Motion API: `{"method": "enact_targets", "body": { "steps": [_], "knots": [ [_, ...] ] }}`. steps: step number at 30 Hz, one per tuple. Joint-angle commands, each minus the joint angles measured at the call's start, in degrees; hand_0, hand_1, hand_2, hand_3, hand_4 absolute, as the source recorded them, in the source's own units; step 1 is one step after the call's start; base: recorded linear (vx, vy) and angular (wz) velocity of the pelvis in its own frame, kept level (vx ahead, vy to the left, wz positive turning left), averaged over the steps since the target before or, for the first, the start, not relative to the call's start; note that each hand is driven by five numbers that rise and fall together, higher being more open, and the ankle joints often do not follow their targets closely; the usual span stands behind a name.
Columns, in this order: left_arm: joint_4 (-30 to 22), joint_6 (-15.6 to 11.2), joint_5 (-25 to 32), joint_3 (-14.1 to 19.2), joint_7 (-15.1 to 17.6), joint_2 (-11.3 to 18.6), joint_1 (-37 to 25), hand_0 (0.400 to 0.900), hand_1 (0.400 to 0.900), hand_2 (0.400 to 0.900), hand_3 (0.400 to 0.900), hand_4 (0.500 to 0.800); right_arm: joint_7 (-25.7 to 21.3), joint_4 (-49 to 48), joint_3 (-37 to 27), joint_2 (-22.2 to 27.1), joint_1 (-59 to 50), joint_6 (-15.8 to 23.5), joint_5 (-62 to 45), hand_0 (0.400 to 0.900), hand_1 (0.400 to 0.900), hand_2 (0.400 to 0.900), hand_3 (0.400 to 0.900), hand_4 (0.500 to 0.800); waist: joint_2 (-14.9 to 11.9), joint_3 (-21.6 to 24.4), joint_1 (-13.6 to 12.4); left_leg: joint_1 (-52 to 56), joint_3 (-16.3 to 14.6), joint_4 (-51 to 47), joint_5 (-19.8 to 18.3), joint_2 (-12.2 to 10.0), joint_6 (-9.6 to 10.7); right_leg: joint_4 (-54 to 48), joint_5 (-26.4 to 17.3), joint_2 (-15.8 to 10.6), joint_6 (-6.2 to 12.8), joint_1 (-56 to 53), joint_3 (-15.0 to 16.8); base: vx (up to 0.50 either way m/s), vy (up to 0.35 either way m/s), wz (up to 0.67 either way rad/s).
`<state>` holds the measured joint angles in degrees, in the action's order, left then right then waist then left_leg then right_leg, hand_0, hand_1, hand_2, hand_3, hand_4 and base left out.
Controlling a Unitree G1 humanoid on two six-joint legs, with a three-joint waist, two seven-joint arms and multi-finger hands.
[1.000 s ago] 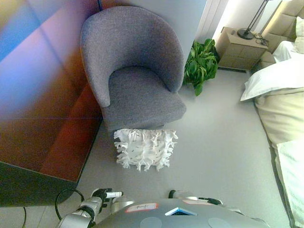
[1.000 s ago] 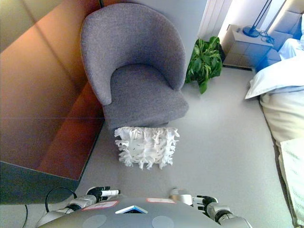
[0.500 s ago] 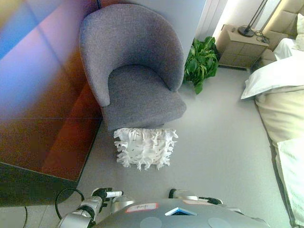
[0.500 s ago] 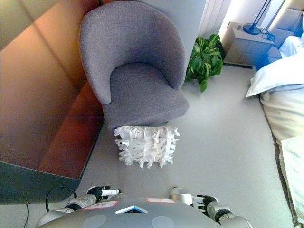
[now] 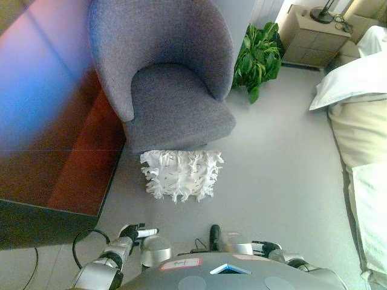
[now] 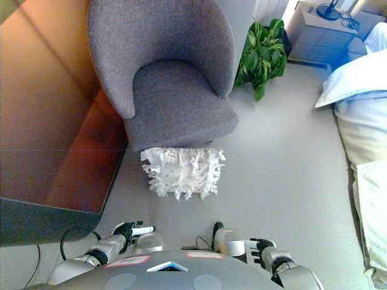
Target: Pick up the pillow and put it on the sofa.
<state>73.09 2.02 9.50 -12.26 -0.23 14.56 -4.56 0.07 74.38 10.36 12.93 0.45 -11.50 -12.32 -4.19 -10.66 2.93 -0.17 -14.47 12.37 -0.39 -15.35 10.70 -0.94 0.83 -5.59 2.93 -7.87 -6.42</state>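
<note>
While nothing is held yet, the scene reads like this from left to right. At the far left stands a dark wooden cabinet (image 6: 54, 121), its side running along the floor. Low in the view beside it is the left hand (image 6: 130, 231), close to the robot's body, its dark fingers with white tips loosely extended toward the right and gripping nothing. Above and slightly right of that hand lies the pillow (image 6: 181, 172), white and covered in shaggy tufts, resting on the grey floor (image 6: 284, 163) with its far edge touching the front base of the sofa (image 6: 169, 90), a grey rounded armchair. Its long axis runs left to right across the view. Low and to the right is the right hand (image 6: 257, 246), also near the body and empty; its fingers are too small and dark to tell how they are set. The pillow sits ahead of both hands, well apart from each and roughly centred between them, perhaps slightly nearer the left. Further right are a green plant (image 6: 261, 54) and a bed (image 6: 363, 121).
</note>
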Motion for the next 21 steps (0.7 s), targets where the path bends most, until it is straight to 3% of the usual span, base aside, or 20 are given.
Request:
{"method": "enact_targets", "body": {
  "steps": [1, 3, 4, 6, 8, 9, 11, 13, 15, 16, 19, 21],
  "knots": [
    [0.5, -2.4, 3.4, 0.6, 1.8, -0.1, 0.9, 0.9, 0.9, 0.9, 0.9, 0.8, 0.1, 3.1, -1.3, 2.5, -0.4, -0.6, 0.0, 0.9, 0.9, 0.9, 0.9, 0.8, 2.9, -1.3, -1.8, -4.6, -2.6, -12.9, 12.0, 0.6, -3.5, 9.2, 9.3, 6.1, -1.08, -2.6, -4.3, 0.42, 0.091, -0.35],
    [1.4, -3.3, 5.2, 2.0, 2.7, 0.0, 1.7, 0.9, 0.9, 0.9, 0.9, 0.8, 1.0, 3.2, -1.2, 3.1, 0.3, 0.0, 0.2, 0.9, 0.9, 0.9, 0.9, 0.8, 3.0, -1.4, -2.8, -7.0, -1.5, -16.5, 13.0, 0.5, -2.5, 10.3, 12.8, 6.0, -1.13, -4.5, -4.4, 0.44, 0.116, -0.22],
    [1.6, -3.8, 5.9, 2.7, 3.0, 0.0, 1.9, 0.9, 0.9, 0.9, 0.9, 0.8, 1.3, 3.1, -1.2, 3.3, 0.5, 0.4, 0.1, 0.9, 0.9, 0.9, 0.9, 0.8, 3.7, -1.5, -3.2, -8.2, -2.8, -16.9, 13.8, -0.5, -2.8, 11.1, 13.5, 6.5, -1.48, -4.5, -4.9, 0.47, 0.154, -0.02],
    [1.7, -4.1, 6.4, 3.7, 3.7, -0.3, 1.8, 0.9, 0.9, 0.9, 0.9, 0.8, 1.4, 3.2, -1.4, 3.1, 0.9, 1.1, -0.1, 0.9, 0.9, 0.9, 0.9, 0.8, 3.6, -1.4, -3.1, -9.3, -6.3, -16.3, 13.3, 0.2, -2.6, 14.3, 17.5, 5.4, -1.28, -5.8, -6.3, 0.47, 0.202, 0.08],
    [1.3, -2.8, 6.5, 4.2, 4.2, -0.2, 1.7, 0.9, 0.9, 0.9, 0.9, 0.8, 0.7, 3.1, -2.0, 2.5, 1.0, 1.6, -0.5, 0.9, 0.9, 0.9, 0.9, 0.8, 3.4, -1.0, -3.1, -9.7, -10.6, -15.6, 9.9, 0.7, -4.9, 17.9, 18.6, 4.1, -0.28, -5.8, -7.4, 0.47, 0.256, 0.02],
    [1.3, -2.0, 6.5, 4.9, 4.4, 0.1, 1.7, 0.9, 0.9, 0.9, 0.9, 0.8, 0.1, 2.7, -2.1, 1.9, 0.8, 1.7, -1.0, 0.9, 0.9, 0.9, 0.9, 0.8, 3.0, -0.6, -3.9, -10.7, -9.1, -14.2, 9.2, 1.2, -5.4, 19.9, 19.8, 3.5, 0.36, -5.8, -7.2, 0.52, 0.225, -0.22],
    [1.6, -1.5, 6.2, 5.8, 4.6, 1.0, 2.0, 0.9, 0.9, 0.9, 0.9, 0.8, 0.0, 2.6, -2.8, 1.2, 0.5, 2.4, -2.4, 0.9, 0.9, 0.9, 0.9, 0.8, 1.7, -0.2, -5.2, -13.6, -6.6, -5.6, 8.7, 0.8, -5.6, 20.3, 20.8, 3.4, -0.15, -7.0, -7.0, 0.5, 0.122, -0.31],
    [1.6, -1.9, 3.4, 6.8, 4.5, 1.7, 2.0, 0.9, 0.9, 0.9, 0.9, 0.8, 0.3, 2.7, -3.5, 0.9, 0.0, 4.0, -1.3, 0.9, 0.9, 0.9, 0.9, 0.8, 0.0, 0.7, -6.1, -14.8, -5.6, 1.3, 5.5, 1.3, -7.4, 22.5, 17.1, 2.1, 1.09, -7.8, -7.7, 0.48, 0.176, -0.05],
    [1.2, -0.8, 1.3, 6.0, 3.7, 2.4, 1.1, 0.9, 0.9, 0.9, 0.9, 0.8, 0.6, 2.3, -3.8, 0.5, -0.6, 5.3, -0.4, 0.9, 0.9, 0.9, 0.9, 0.8, -1.4, 2.1, -6.0, -12.8, -5.4, 1.7, 2.0, 3.6, -10.2, 27.6, 8.3, -2.1, 5.08, -6.6, -7.1, 0.49, 0.274, 0.2],
    [1.1, -0.9, 1.0, 5.3, 3.5, 2.7, 0.7, 0.9, 0.9, 0.9, 0.9, 0.8, 0.0, 1.8, -3.9, 0.4, -0.8, 5.5, -0.8, 0.9, 0.9, 0.9, 0.9, 0.8, -1.6, 2.6, -6.1, -12.5, -4.5, 2.2, 0.4, 4.9, -11.3, 30.4, 5.1, -3.9, 5.96, -6.3, -6.3, 0.49, 0.251, 0.17],
    [0.1, -0.2, -0.6, 3.5, 3.0, 3.9, 0.3, 0.9, 0.9, 0.9, 0.9, 0.8, -2.0, 0.1, -4.1, 0.8, -1.0, 6.5, 0.1, 0.9, 0.9, 0.9, 0.9, 0.8, -1.5, 3.6, -5.2, -9.8, -3.6, 1.9, -2.2, 6.7, -13.2, 38.1, -1.9, -6.0, 6.87, -1.2, -4.1, 0.46, 0.141, 0.14],
    [-0.2, 1.1, 0.7, 2.4, 3.6, 5.1, -0.6, 0.9, 0.9, 0.9, 0.9, 0.8, -1.1, -0.4, -2.9, 1.5, -1.6, 7.2, 0.0, 0.9, 0.9, 0.9, 0.9, 0.8, -0.7, 3.4, -4.6, -7.4, -2.0, 1.3, -2.7, 6.3, -12.8, 35.6, -0.8, -7.6, 5.65, 3.8, -4.9, 0.41, -0.093, 0.16]
  ]
}}
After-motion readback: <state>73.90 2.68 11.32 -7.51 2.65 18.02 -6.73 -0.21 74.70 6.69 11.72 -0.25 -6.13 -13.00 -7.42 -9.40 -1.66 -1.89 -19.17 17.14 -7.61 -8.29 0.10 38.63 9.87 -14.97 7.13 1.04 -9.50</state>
